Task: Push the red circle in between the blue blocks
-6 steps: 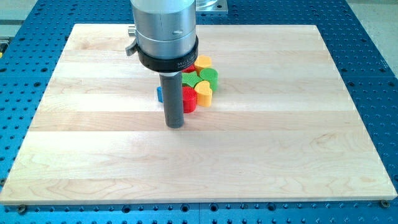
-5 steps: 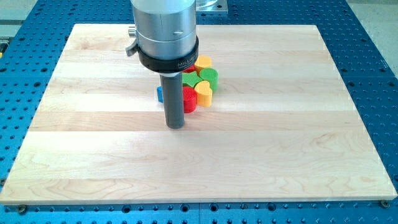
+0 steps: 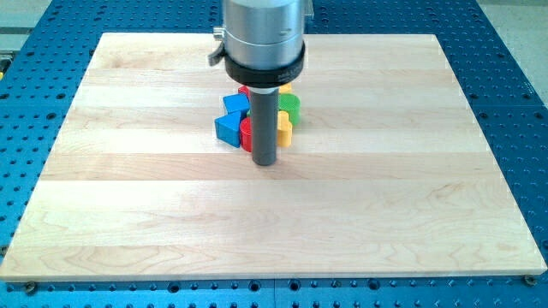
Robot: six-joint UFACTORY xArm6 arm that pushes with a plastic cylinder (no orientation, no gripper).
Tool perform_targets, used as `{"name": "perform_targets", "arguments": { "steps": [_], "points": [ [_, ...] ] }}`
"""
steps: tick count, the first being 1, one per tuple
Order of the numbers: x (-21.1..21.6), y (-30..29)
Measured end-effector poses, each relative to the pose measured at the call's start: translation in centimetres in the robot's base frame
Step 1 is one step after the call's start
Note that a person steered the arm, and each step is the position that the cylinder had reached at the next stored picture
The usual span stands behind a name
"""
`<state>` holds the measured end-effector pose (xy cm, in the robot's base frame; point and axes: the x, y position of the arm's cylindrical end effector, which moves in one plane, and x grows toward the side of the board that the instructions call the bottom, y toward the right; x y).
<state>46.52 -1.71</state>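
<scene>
My tip (image 3: pixel 265 161) rests on the wooden board (image 3: pixel 128 197), just below a tight cluster of blocks near the view's top centre. A red block (image 3: pixel 247 134), probably the red circle, shows at the rod's left edge, mostly hidden by the rod. Two blue blocks lie left of it: one (image 3: pixel 228 130) lower left, one (image 3: pixel 235 103) above it. The red block touches the lower blue block on its right side. A green block (image 3: pixel 289 106) and a yellow block (image 3: pixel 285 129) show at the rod's right.
Another yellow block (image 3: pixel 285 87) and a bit of a red one (image 3: pixel 244 89) peek out under the arm's silver body (image 3: pixel 261 38). The blue perforated table (image 3: pixel 514 103) surrounds the board.
The rod has moved to the view's right and slightly up. The two blue blocks, hidden before, now show at its left. The red block sits a little further left.
</scene>
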Motion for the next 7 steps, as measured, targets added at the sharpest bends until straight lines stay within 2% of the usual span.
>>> {"name": "perform_targets", "arguments": {
  "steps": [1, 3, 4, 5, 6, 7],
  "points": [
    [-1.6, -0.1],
    [-7.9, 0.1],
    [-8.9, -0.1],
    [-9.0, -4.2],
    [-9.6, -4.0],
    [-12.2, -4.7]
  ]
}}
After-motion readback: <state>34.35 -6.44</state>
